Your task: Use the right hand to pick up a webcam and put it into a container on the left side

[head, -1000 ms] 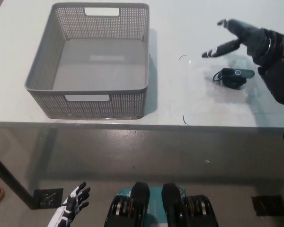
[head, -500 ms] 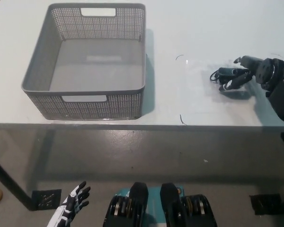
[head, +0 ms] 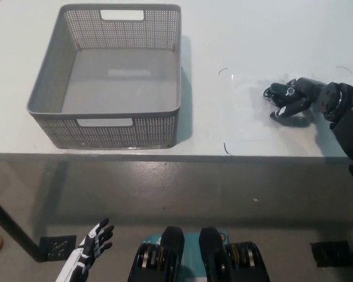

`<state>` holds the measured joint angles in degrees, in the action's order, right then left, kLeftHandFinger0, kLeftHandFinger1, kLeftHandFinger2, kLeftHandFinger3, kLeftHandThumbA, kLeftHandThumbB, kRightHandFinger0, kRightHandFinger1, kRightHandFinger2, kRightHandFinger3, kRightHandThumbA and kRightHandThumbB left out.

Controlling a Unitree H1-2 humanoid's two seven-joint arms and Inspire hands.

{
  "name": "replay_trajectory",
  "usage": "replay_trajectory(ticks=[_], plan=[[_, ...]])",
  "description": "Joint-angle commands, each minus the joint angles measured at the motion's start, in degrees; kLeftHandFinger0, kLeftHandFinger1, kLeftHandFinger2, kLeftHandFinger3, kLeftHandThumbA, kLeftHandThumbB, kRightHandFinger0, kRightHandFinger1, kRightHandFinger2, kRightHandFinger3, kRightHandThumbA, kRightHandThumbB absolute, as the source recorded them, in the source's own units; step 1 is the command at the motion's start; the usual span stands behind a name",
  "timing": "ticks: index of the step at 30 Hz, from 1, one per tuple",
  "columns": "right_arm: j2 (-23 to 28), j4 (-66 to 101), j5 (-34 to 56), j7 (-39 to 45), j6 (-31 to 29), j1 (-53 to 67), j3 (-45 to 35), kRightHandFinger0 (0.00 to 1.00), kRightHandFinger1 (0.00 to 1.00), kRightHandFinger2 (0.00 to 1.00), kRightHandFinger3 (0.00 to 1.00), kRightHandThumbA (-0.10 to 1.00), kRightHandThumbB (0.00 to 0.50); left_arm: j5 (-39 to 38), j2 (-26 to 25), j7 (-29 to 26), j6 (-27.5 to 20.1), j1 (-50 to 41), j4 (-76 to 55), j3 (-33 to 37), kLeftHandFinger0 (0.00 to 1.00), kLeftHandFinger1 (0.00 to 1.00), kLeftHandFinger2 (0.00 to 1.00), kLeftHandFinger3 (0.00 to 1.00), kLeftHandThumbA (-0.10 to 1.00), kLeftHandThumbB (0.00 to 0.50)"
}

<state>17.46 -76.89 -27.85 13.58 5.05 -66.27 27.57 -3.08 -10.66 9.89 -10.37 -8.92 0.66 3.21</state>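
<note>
A small black webcam (head: pixel 280 92) lies on the white table (head: pixel 253 35) at the right. My black right hand (head: pixel 303 98) is down on it, fingers open around its body; most of the webcam is hidden under them. It still rests on the tabletop. A grey perforated container (head: pixel 109 76) stands on the table's left part, with nothing inside. My white left hand (head: pixel 88 258) hangs low at the bottom left, below the table edge, fingers spread.
Bare table surface lies between the container and the webcam. The table's front edge (head: pixel 176 155) runs across the middle of the picture, with grey floor below it. Two thin dark marks sit on the table near the webcam.
My right hand came down from above the webcam onto it and its fingers are open around it. The view shifted slightly a second ago. The left hand barely moved.
</note>
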Motion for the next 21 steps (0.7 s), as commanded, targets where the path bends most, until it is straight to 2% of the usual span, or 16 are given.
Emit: replay_trajectory(ticks=[1, 2, 3, 4, 5, 6, 7, 8, 9, 10, 12, 16, 21], plan=[[-0.30, 0.19, 2.22, -4.86, -4.75, -1.35, -2.74, 1.00, 1.00, 1.00, 1.00, 0.73, 0.483, 0.18, -0.36, 0.36, -1.88, 0.38, -0.71, -0.26, 1.00, 1.00, 1.00, 1.00, 1.00, 0.101], [-0.14, 0.35, 2.79, -6.91, -7.19, -0.80, -3.74, 1.00, 1.00, 1.00, 1.00, 0.65, 0.448, 0.33, -0.21, 0.20, -1.55, 0.30, -1.03, -0.26, 1.00, 1.00, 1.00, 1.00, 1.00, 0.084], [-0.13, 0.23, 2.70, -8.28, -8.03, -0.62, -4.10, 1.00, 1.00, 1.00, 1.00, 0.64, 0.441, 0.40, -0.18, 0.19, -1.59, 0.31, -1.03, -0.23, 1.00, 1.00, 1.00, 1.00, 1.00, 0.081], [-0.35, 0.20, 2.90, -11.85, -8.81, -0.27, -4.98, 0.68, 0.80, 0.85, 0.87, 0.39, 0.366, 0.44, -0.19, 0.15, -1.37, 0.35, -1.16, -0.26, 1.00, 1.00, 1.00, 1.00, 1.00, 0.079], [-0.38, 0.16, 3.11, -12.99, -9.67, -0.07, -5.55, 0.46, 0.57, 0.63, 0.66, 0.21, 0.309, 0.42, -0.23, 0.19, -1.36, 0.39, -1.09, -0.27, 1.00, 1.00, 1.00, 1.00, 1.00, 0.079], [-0.42, 0.23, 3.74, -17.00, -12.05, 0.65, -6.90, 0.09, 0.21, 0.29, 0.32, -0.05, 0.179, 0.38, -0.32, 0.26, -1.57, 0.52, -0.85, -0.30, 1.00, 1.00, 1.00, 1.00, 1.00, 0.084], [-0.44, 0.15, 3.74, -18.10, -12.65, 0.73, -7.30, 0.02, 0.16, 0.32, 0.33, -0.09, 0.197, 0.36, -0.38, 0.29, -1.63, 0.71, -0.77, -0.34, 1.00, 1.00, 1.00, 1.00, 1.00, 0.085], [-0.40, 0.18, 3.89, -20.77, -13.99, 1.09, -7.99, 0.00, 0.06, 0.30, 0.29, -0.10, 0.164, 0.61, -0.44, 0.21, -1.83, 0.93, -0.54, -0.35, 1.00, 1.00, 1.00, 1.00, 1.00, 0.105], [-0.38, 0.13, 4.29, -21.76, -14.35, 1.14, -8.71, 0.00, 0.18, 0.54, 0.53, -0.10, 0.142, 0.72, -0.53, 0.23, -1.73, 1.06, -0.61, -0.34, 1.00, 1.00, 1.00, 1.00, 1.00, 0.110], [-0.38, 0.06, 4.64, -21.89, -14.77, 1.11, -9.23, 0.00, 0.25, 0.67, 0.69, -0.10, 0.137, 0.67, -0.60, 0.29, -1.72, 1.15, -0.61, -0.37, 1.00, 1.00, 1.00, 1.00, 1.00, 0.113], [-0.20, 0.07, 5.03, -22.54, -15.45, 1.25, -10.15, 0.01, 0.37, 0.79, 0.84, -0.10, 0.144, 0.75, -0.66, 0.31, -1.98, 1.24, -0.51, -0.37, 1.00, 1.00, 1.00, 1.00, 1.00, 0.110], [0.19, 0.00, 4.93, -24.21, -16.12, 1.40, -11.49, 0.01, 0.42, 0.83, 0.90, -0.10, 0.147, 1.03, -0.46, 0.13, -2.18, 1.52, -0.14, -0.34, 1.00, 1.00, 1.00, 1.00, 1.00, 0.104], [0.85, -0.03, 5.29, -25.20, -17.15, 0.86, -12.68, 0.01, 0.44, 0.85, 0.92, -0.10, 0.148, 1.67, -0.76, 0.17, -2.34, 1.79, -0.03, -0.34, 1.00, 1.00, 1.00, 1.00, 1.00, 0.108]])
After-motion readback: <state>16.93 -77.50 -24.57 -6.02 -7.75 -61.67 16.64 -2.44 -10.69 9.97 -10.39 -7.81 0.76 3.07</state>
